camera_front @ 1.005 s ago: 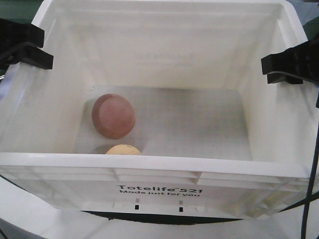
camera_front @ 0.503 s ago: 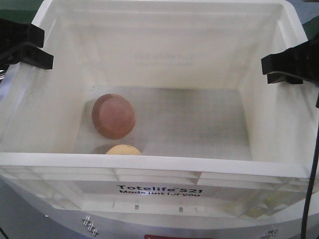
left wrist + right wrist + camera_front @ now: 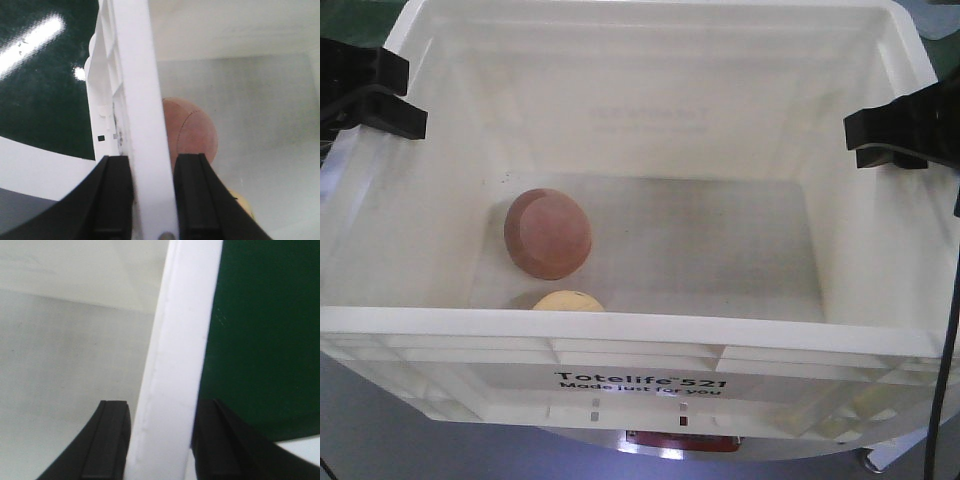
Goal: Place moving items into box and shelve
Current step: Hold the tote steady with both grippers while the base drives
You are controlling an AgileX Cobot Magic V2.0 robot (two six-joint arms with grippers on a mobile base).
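Note:
The white box (image 3: 640,335) with black "Totelife 521" print fills the front view, held up off any surface. On its floor at the left lie the moving items: a reddish-pink ball (image 3: 548,233) and, closer to the near wall, a pale yellow rounded object (image 3: 567,301). My left gripper (image 3: 370,90) is shut on the box's left rim (image 3: 135,75), one finger on each side of it. The left wrist view shows that gripper (image 3: 152,160), the ball (image 3: 192,132) and the yellow object (image 3: 245,205). My right gripper (image 3: 900,125) clamps the right rim (image 3: 185,330), also seen as the gripper (image 3: 162,405) from its wrist.
Under the box shows grey floor and a metallic part with a red patch (image 3: 680,440). A black cable (image 3: 945,380) hangs down at the right. Both wrist views show a dark green surface (image 3: 45,85) (image 3: 270,340) outside the box walls, and a white edge (image 3: 30,165).
The box stays fixed between both grippers. The ground under it has changed from a white surface to grey floor, and a metallic, red-marked part has come into view below.

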